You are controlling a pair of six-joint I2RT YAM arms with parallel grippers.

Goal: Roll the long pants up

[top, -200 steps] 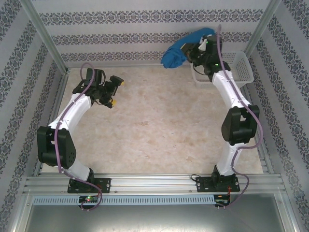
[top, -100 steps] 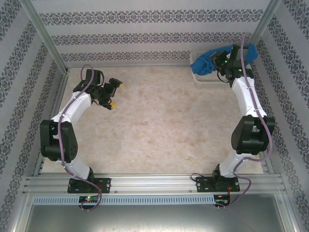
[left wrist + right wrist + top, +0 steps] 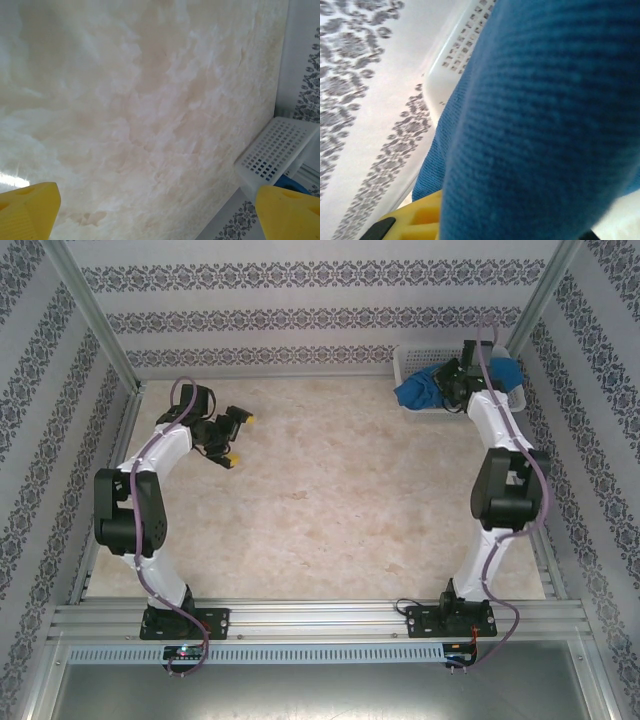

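Within the last second the right hand (image 3: pixel 455 383) has swung the long pants (image 3: pixel 418 390) from up near the back wall down into the white basket (image 3: pixel 402 362) at the counter's (image 3: pixel 330 500) far right corner, and it stays clenched on the bunched blue cloth. The left hand (image 3: pixel 240 437) hangs released, well apart. Probably only letting go remains

A pale beige, marbled counter (image 3: pixel 340 500) sits boxed in by white walls (image 3: pixel 300 295) papered with bands of dark floral pattern. Bare aluminium posts (image 3: pixel 95 315) rise at the far corners, and a slotted metal rail (image 3: pixel 320 620) runs along the near edge.
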